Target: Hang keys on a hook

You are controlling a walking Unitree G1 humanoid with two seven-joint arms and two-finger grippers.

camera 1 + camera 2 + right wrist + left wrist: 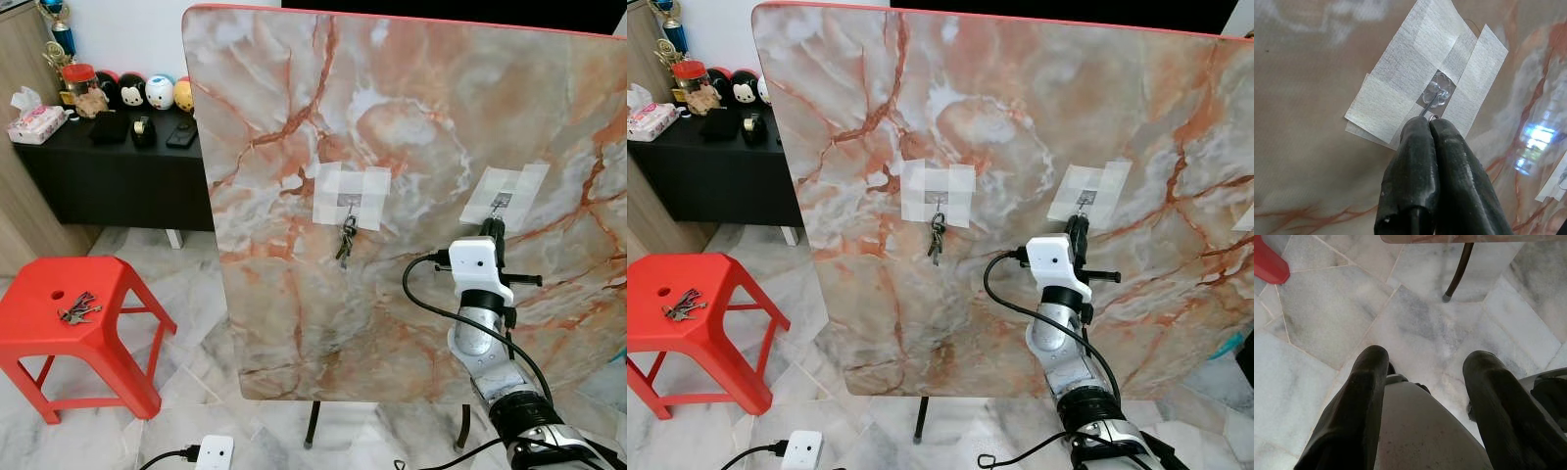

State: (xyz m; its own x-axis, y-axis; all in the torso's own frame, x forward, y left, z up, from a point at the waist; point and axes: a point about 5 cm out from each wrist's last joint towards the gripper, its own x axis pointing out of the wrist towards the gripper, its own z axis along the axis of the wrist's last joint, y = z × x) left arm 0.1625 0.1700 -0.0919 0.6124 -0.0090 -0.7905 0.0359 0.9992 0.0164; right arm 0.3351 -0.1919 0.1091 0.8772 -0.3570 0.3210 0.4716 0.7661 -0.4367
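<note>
the right gripper [1430, 122] is up at the right hook [1436, 94] on the marble board [411, 117], fingers pinched together on what looks like a thin key ring [1432, 116]. the step seems to be slipping it on; next it needs a small lift over the hook, then release. another key bunch [346, 238] hangs on the left hook [350, 202], and more keys [78, 307] lie on the stool [39, 338]. the left gripper [1425, 382] hangs over the floor, fingers apart and empty.

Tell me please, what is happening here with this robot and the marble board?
The robot is hanging keys on hooks taped to an upright marble board. Its right gripper is raised to the right hook, fingers pressed together on a small metal ring just under it; the keys themselves are hidden. One bunch of keys already hangs from the left hook. Another key bunch lies on the red stool. The left gripper hangs open over the floor.
</note>
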